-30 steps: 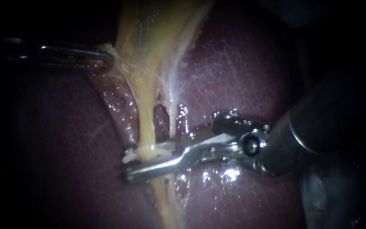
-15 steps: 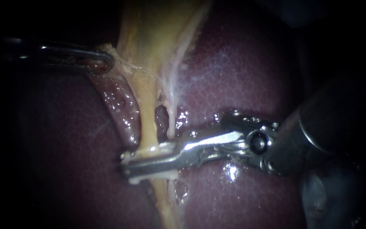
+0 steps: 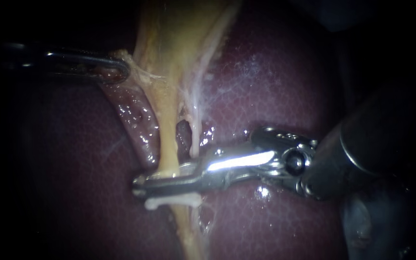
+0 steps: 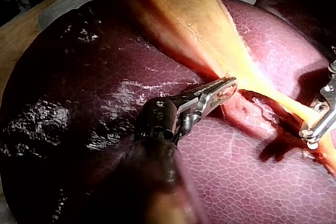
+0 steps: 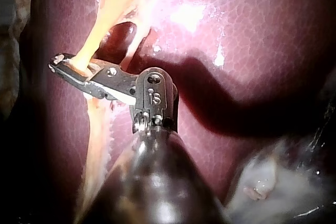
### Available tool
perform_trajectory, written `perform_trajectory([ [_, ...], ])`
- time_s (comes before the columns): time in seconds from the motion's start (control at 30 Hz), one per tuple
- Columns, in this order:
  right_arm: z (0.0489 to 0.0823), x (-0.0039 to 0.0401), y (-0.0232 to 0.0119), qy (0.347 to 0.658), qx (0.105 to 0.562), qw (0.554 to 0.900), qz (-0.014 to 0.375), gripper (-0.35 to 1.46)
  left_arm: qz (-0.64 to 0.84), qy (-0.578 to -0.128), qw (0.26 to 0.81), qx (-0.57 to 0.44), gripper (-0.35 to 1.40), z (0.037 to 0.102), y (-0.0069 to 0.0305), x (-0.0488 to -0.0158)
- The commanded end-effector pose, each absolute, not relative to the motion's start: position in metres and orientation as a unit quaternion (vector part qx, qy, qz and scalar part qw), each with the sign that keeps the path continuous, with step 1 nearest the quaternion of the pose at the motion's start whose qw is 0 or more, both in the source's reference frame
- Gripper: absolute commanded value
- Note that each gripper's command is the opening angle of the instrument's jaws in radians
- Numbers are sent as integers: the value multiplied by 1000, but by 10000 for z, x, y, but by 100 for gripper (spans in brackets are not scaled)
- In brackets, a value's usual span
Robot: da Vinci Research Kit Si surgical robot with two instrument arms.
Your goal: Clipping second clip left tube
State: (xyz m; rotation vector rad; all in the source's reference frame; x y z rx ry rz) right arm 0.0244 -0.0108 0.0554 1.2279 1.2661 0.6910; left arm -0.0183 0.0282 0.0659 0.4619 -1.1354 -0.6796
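left tube (image 3: 168, 144): yellow cord out of the gallbladder (image 3: 179, 29) neck, stretched straight away from the gallbladder over the liver (image 3: 275, 86). thinner, paler right tube (image 3: 195, 139) out of the same gallbladder neck, close alongside.

right instrument (image 3: 143, 184): jaws pressed together across the left tube, well down from the gallbladder, tube pinched from both sides. right tube meeting the same jaws nearer the hinge; caught or merely behind, cannot tell.

white clip (image 3: 172, 202): crosswise on the left tube, just past the jaws on the side away from the gallbladder. free of the jaws or not, cannot tell.

left instrument (image 3: 119, 67): jaws pinching the gallbladder's edge close to its neck, drawing it sideways; tube taut by the look of it.

handling, as a judgement only: soft, wet, slippery, light, thin-walled; likely to slide inside smooth jaws and to tear under any sideways drag. best hold square across the bare yellow stretch on the gallbladder side of the clip, clear of the right tube and off the liver. squeeze straight, no twist, no pull along the tube. tension from the gallbladder end only, and gently.
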Motion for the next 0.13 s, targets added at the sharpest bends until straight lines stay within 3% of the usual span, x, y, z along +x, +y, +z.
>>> perform_trajectory([
  [0.03,555,243,-107,542,526,584,296,-35,-313,-522,764,212,-35,659,282,-183],
  [0.13,557,243,-106,542,526,584,296,-35,-313,-522,764,212,-35,659,282,-183],
])
